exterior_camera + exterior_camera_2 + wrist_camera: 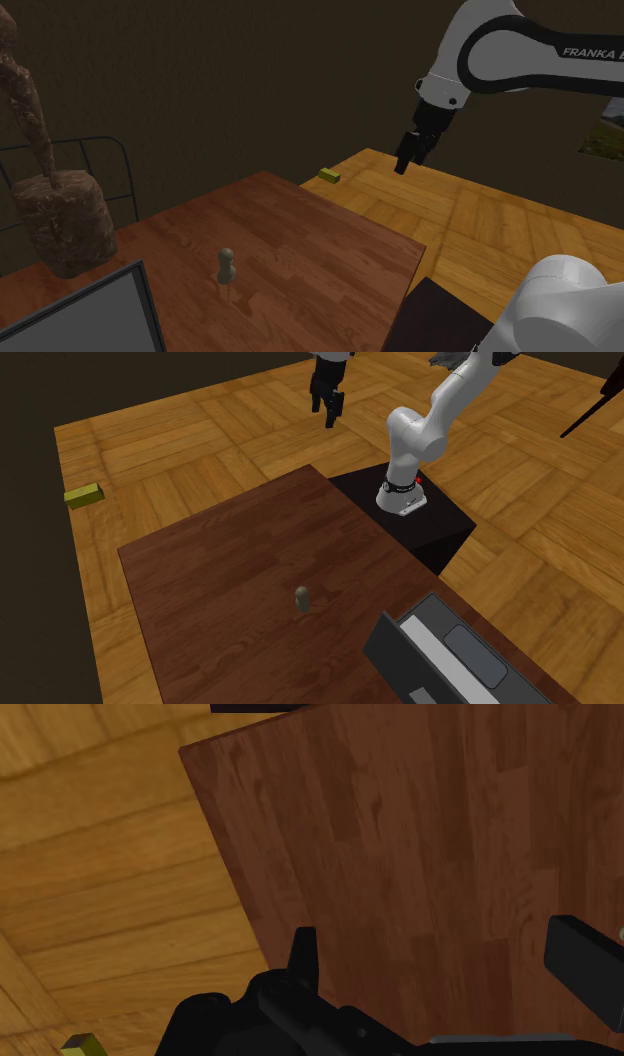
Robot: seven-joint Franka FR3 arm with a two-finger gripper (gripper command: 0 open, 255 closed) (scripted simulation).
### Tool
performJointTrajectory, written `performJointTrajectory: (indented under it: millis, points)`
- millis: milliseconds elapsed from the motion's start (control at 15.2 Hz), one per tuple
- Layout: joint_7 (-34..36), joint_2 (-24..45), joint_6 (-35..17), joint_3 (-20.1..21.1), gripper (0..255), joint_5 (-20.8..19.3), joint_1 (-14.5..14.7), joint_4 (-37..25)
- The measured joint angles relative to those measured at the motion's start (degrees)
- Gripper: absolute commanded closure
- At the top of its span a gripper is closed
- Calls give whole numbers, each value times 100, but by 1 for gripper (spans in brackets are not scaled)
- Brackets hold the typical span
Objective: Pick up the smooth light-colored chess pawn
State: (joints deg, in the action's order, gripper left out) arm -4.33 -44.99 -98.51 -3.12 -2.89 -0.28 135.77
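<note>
Upper right in the shoulder view, the gripper (404, 163) hangs with fingers spread, grasping nothing. The pale pawn (227, 264) stands upright on the table (320, 235), lower left.

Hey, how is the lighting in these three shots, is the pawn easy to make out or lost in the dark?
Shoulder view: dim overall, yet the small pale grey chess pawn stands out on the reddish-brown wooden table. Second exterior view: brighter and even, no glare; the pawn looks duller there. Wrist view: evenly lit, the open black hand dark against the tabletop.
</note>
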Motion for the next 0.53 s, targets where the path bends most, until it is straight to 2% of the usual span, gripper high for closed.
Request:
performJointTrajectory:
  millis: [198, 528]
  points:
    - [172, 12, -163, 128, 0, 64, 28, 147]
    - [946, 311, -693, 730, 0, 353, 179, 357]
